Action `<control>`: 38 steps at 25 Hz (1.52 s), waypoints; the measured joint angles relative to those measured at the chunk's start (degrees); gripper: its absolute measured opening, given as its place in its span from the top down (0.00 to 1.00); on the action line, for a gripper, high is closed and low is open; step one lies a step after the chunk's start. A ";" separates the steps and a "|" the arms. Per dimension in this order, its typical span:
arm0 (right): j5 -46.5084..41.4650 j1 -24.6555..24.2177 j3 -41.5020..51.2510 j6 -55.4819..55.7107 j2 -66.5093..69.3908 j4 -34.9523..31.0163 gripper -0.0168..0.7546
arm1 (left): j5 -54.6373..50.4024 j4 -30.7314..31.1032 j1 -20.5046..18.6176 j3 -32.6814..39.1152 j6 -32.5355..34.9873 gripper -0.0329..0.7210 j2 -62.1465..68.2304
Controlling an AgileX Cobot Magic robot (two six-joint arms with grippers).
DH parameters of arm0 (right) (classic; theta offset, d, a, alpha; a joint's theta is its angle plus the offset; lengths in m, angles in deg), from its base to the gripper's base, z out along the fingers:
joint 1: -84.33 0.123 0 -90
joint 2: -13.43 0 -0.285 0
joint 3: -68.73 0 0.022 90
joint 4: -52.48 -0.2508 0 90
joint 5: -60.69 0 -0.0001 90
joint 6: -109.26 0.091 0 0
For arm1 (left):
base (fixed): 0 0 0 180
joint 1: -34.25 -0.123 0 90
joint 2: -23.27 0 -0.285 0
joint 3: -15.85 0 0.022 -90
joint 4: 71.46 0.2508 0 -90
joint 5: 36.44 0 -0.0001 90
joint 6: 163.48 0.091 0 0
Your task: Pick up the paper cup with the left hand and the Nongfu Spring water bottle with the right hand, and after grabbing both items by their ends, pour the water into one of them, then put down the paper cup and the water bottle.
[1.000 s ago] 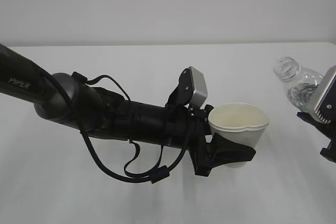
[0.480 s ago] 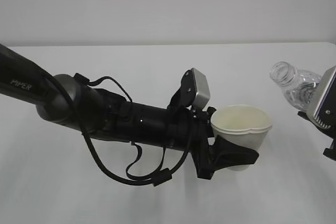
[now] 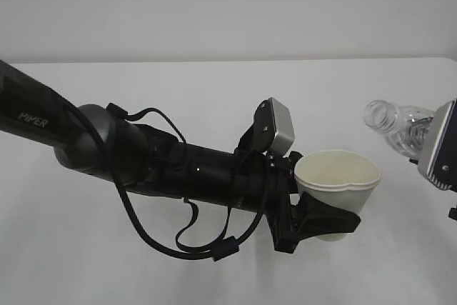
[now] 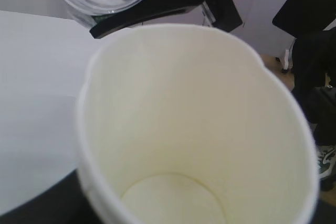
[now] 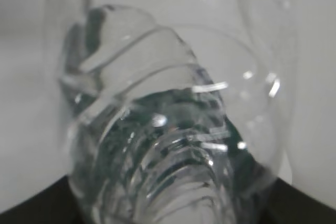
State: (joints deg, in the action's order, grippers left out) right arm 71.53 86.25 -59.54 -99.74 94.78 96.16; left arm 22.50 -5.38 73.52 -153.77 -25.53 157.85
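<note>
We hold the cup in our left fingers, the tilted bottle in our right; cup dry, pouring not begun.

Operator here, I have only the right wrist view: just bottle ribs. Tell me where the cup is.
Observer: The paper cup is held off the table in the left pincer, mouth up.
Operator: Report the bottle's tilt.
Observer: The Nongfu Spring water bottle leans neck-first toward the cup, its open mouth up and to the right of the rim, not over it.
Operator: Check inside the cup.
Observer: The left wrist view shows its bottom dry, with no water visible.
</note>
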 joint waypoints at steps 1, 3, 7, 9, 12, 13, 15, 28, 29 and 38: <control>0.00 0.00 0.00 -0.37 0.00 0.00 0.45 | 0.00 0.00 0.00 0.00 0.00 0.39 0.00; -0.03 0.00 0.00 -1.37 0.00 0.00 0.45 | 0.00 0.00 0.00 0.00 0.00 0.39 0.00; -0.03 0.00 0.00 -3.49 0.00 0.00 0.45 | -0.04 0.00 0.00 0.00 0.00 0.39 0.00; -0.03 0.00 0.00 -4.69 0.00 0.00 0.45 | -0.26 0.00 0.00 0.00 0.00 0.39 0.00; -0.03 0.00 0.00 -5.54 0.00 0.00 0.45 | -1.18 0.00 0.00 0.00 -0.01 0.39 0.00; -0.03 0.00 0.00 -5.81 0.00 0.00 0.45 | -1.18 0.00 0.00 0.00 -0.01 0.39 0.12; -0.03 0.00 0.00 -7.02 0.00 0.00 0.45 | -1.18 0.00 0.00 0.00 -0.01 0.39 0.51; -0.03 0.00 0.00 -11.42 0.00 0.00 0.45 | -1.29 0.12 0.64 0.00 -0.01 0.39 1.48; -0.03 0.00 0.00 -11.81 0.00 0.00 0.45 | -1.29 0.12 0.64 0.00 -0.01 0.39 1.48; 0.07 0.00 0.00 -13.67 0.00 0.00 0.45 | -0.18 0.12 0.64 0.00 -0.11 0.39 1.48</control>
State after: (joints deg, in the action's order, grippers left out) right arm 71.61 86.25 -59.54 -113.42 94.78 96.16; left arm 22.32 -5.27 74.15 -153.77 -25.64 159.32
